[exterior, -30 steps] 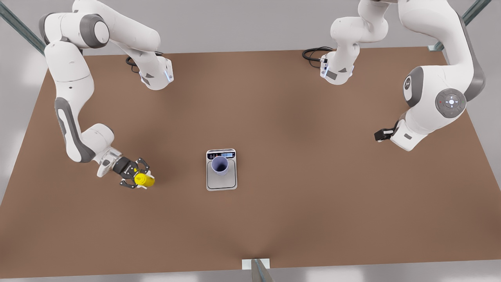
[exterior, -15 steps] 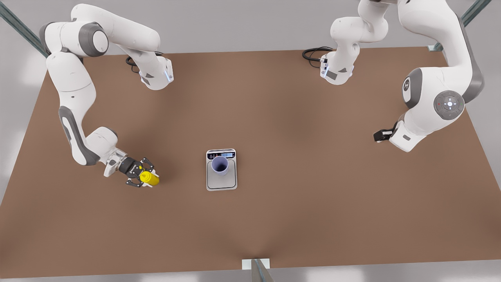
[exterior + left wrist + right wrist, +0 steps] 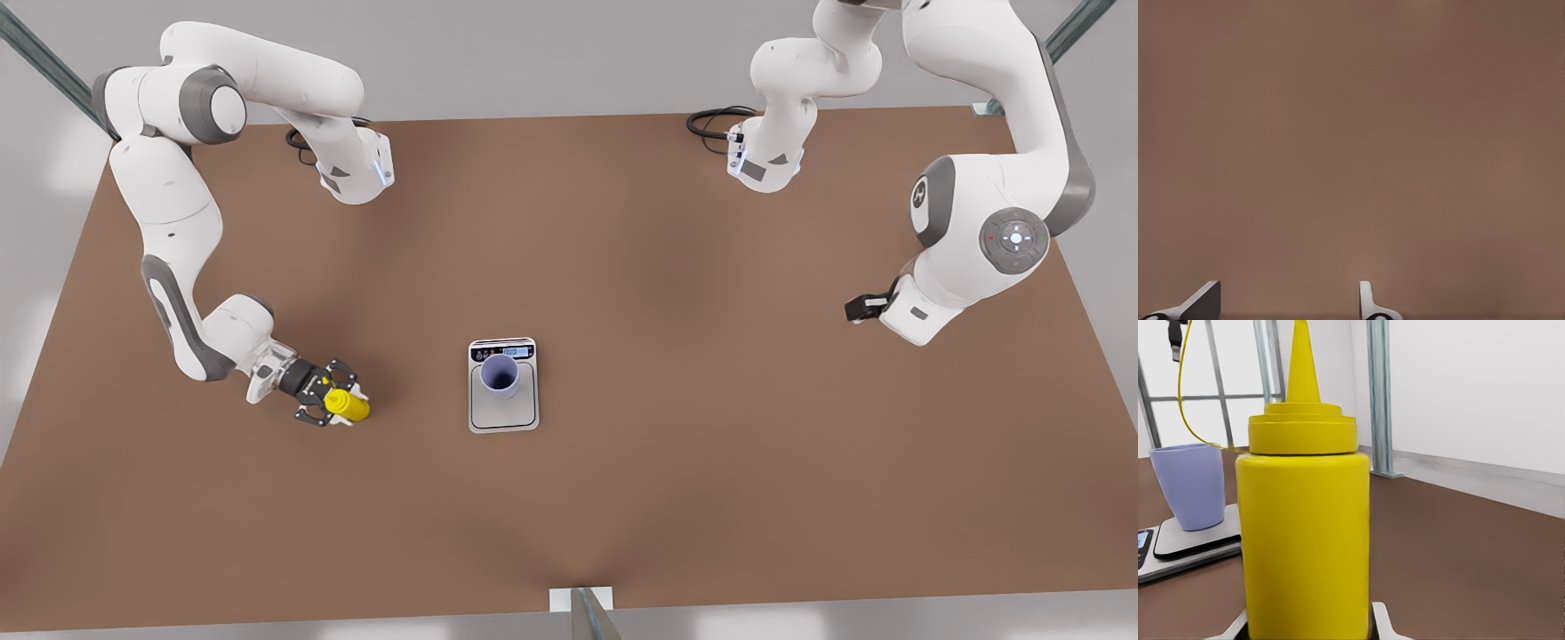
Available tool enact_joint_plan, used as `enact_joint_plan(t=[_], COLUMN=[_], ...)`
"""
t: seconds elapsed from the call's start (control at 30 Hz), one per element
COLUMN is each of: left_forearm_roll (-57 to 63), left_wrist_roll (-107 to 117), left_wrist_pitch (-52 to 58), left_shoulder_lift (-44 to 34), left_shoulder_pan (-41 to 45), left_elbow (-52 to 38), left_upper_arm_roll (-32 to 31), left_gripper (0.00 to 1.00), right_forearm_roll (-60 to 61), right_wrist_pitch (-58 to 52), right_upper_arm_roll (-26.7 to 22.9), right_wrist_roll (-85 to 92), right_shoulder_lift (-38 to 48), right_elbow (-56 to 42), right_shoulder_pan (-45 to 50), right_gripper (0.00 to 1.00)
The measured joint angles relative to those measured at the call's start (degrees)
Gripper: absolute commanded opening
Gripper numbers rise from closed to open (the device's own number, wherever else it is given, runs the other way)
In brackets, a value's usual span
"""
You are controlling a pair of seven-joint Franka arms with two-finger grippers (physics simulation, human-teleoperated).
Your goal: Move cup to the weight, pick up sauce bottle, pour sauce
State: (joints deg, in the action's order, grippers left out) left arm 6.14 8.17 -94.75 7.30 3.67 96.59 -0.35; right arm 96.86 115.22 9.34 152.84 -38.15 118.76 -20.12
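Now: right gripper [image 3: 336,406] clamped on sauce bottle [image 3: 348,406] (upright, just above table [image 3: 711,444]); cup [image 3: 500,374] standing on weight [image 3: 503,386]; left gripper [image 3: 1288,303] parted, waiting well apart.

Simulated robot lab bench setup, not a home or kitchen. Bare brown table [image 3: 676,498] fills the front view, with plain grey floor around it. Two white Franka arms are mounted at the table's far edge, black cables [image 3: 711,120] coiled at their bases. Metal frame struts [image 3: 40,53] cross the corners, and a small bracket [image 3: 582,600] sits at the near edge. The right wrist view shows white walls, vertical metal posts [image 3: 1379,393] and a window-like grid frame behind the table. The only props are a silver digital scale [image 3: 503,409] carrying a lavender cup [image 3: 500,375], and a yellow sauce bottle [image 3: 1303,533]: staged test items on an otherwise featureless surface.
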Motion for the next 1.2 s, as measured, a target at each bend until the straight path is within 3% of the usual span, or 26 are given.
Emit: enact_joint_plan(t=[0.63, 1.13, 1.17, 1.2], left_forearm_roll=[0.0, 0.0, 0.0, 0.0], left_wrist_roll=[0.1, 0.5, 0.5, 0.5], left_wrist_pitch=[0.1, 0.5, 0.6, 0.5], left_shoulder_lift=[0.0, -0.1, -0.2, -0.1], left_shoulder_pan=[0.0, 0.6, 0.6, 0.7], left_elbow=[0.0, -0.1, -0.1, -0.1], left_upper_arm_roll=[0.0, 0.0, 0.0, 0.0], left_gripper=[1.00, 1.00, 1.00, 1.00], right_forearm_roll=[-0.8, -11.6, -14.9, -22.4], right_wrist_pitch=[-0.8, -1.2, -1.2, -1.3], right_upper_arm_roll=[-0.3, -0.5, -1.9, -6.3], right_wrist_roll=[0.2, 1.0, 0.5, -1.5], right_shoulder_lift=[0.3, 3.8, 5.7, 9.0], right_elbow=[1.7, 8.4, 9.4, 9.0], right_shoulder_pan=[-1.2, -11.2, -13.1, -14.2], right_gripper=[1.00, 1.00, 1.00, 1.00])
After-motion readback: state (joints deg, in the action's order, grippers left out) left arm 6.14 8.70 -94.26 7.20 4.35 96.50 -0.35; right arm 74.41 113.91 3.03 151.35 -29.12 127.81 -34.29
